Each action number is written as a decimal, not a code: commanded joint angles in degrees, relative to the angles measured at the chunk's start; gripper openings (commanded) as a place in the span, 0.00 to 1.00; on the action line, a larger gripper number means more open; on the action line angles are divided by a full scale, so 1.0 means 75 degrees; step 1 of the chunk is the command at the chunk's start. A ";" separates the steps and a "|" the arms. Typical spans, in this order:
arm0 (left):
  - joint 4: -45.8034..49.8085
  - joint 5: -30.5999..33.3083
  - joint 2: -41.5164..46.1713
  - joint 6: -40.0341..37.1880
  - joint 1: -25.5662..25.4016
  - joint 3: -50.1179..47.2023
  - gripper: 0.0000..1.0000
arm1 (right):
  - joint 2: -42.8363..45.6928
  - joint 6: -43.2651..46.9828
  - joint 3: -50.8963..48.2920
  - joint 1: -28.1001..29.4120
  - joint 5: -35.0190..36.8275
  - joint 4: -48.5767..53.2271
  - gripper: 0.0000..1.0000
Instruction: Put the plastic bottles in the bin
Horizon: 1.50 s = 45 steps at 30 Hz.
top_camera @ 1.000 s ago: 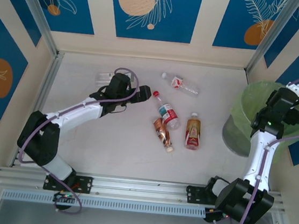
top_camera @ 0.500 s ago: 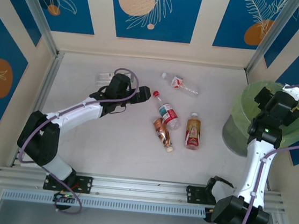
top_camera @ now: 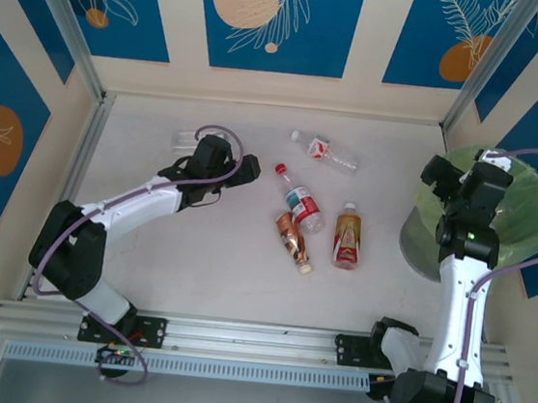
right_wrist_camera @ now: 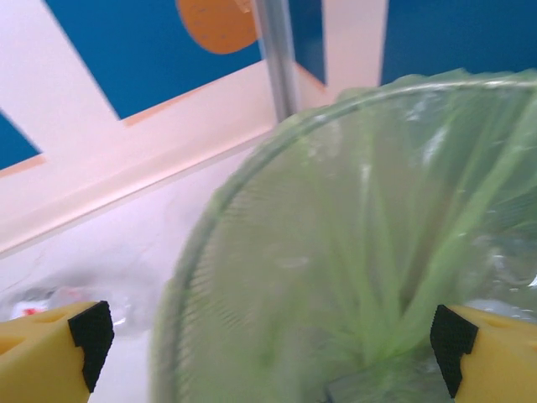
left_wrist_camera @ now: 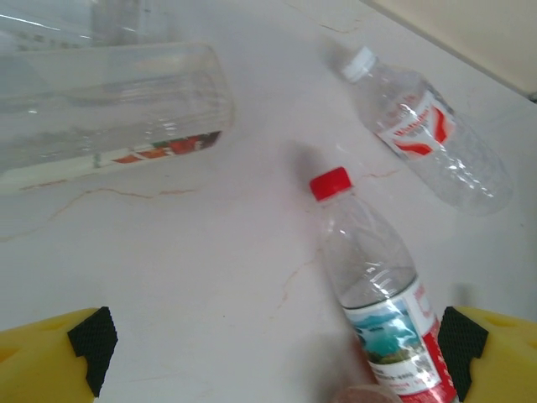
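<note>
My left pincer (top_camera: 251,172) hangs low over the desk (top_camera: 145,265), jaws spread wide with nothing in them. Just ahead of it lies the red-capped bottle (left_wrist_camera: 373,285), on its side with the cap pointing away from me. It is not touched, and it sits nearer the finger at the right edge of my left wrist view. Beyond it a white-capped bottle (left_wrist_camera: 424,134) with a red and white label lies on its side, well apart from my fingers. Off to the other side a clear bottle (left_wrist_camera: 109,109) lies flat, a little red showing along its lower edge. From above, two more bottles lie in the middle of the desk: a brown-labelled bottle (top_camera: 292,239) touching the base end of the red-capped one, and an orange-labelled bottle (top_camera: 348,236) just beside them towards the bin. The bin (top_camera: 420,243) stands at the right side of the desk against the wall, lined with a light-green bag (right_wrist_camera: 352,252). My right pincer (top_camera: 459,177) is raised over the bin's left rim, fingers as far apart as they go and holding nothing. Its wrist view looks down into the bag, whose contents are too blurred for me to tell.
</note>
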<state>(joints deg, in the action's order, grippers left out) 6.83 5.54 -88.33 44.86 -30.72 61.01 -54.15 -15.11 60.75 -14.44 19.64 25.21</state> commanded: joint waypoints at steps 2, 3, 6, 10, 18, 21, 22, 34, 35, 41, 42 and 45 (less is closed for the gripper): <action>0.0601 0.0368 0.0247 -0.0212 0.0358 0.0084 1.00 | 0.0205 -0.0456 0.0222 0.0353 -0.0715 0.0359 1.00; 0.0708 0.0384 0.0250 -0.0331 0.0440 0.0130 1.00 | 0.0245 -0.0530 0.0198 0.0416 -0.0795 0.0398 1.00; 0.0743 -0.0159 0.0204 -0.0648 0.0621 0.0257 1.00 | 0.0450 -0.0665 0.0074 0.0539 -0.1081 0.0508 1.00; 0.1289 -0.0234 -0.0011 -0.1297 0.0668 0.0724 1.00 | 0.0784 -0.0756 0.0021 0.0644 -0.1318 0.0771 1.00; 0.2735 0.0150 -0.0995 -0.3345 0.0849 0.2188 1.00 | 0.1332 -0.0971 -0.0175 0.0694 -0.2489 0.0846 1.00; 0.2980 0.0227 -0.1165 -0.3941 0.1018 0.2409 1.00 | 0.1462 -0.0948 -0.0303 0.0706 -0.2855 0.0807 1.00; 0.2993 0.0116 -0.1170 -0.4147 0.1077 0.2413 1.00 | 0.1513 -0.0910 -0.0330 0.0703 -0.2958 0.0803 1.00; 0.2504 -0.0860 -0.0700 -0.4039 0.1132 0.1554 1.00 | 0.1537 -0.0434 -0.0554 0.1433 -0.5327 0.1198 0.99; 0.2460 -0.0906 -0.0620 -0.3999 0.1131 0.1486 1.00 | 0.1506 -0.0487 -0.0621 0.1615 -0.5181 0.1219 1.00; 0.2611 -0.1461 -0.0111 -0.3595 0.1130 0.1192 1.00 | 0.0940 -0.1017 -0.0812 0.2802 -0.3776 0.1884 0.97; 0.2632 -0.1682 0.0000 -0.3499 0.1130 0.1099 1.00 | 0.0818 -0.1064 -0.0791 0.3050 -0.3372 0.2067 0.96; 0.2790 -0.1961 0.0346 -0.3196 0.1131 0.0846 1.00 | 0.0486 -0.1058 -0.0863 0.3932 -0.1852 0.2520 0.96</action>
<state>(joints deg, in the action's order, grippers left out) 26.30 -5.10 -88.60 17.87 -22.50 68.84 -49.56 -21.71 55.22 11.35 -4.89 38.61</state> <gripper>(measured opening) 0.997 0.960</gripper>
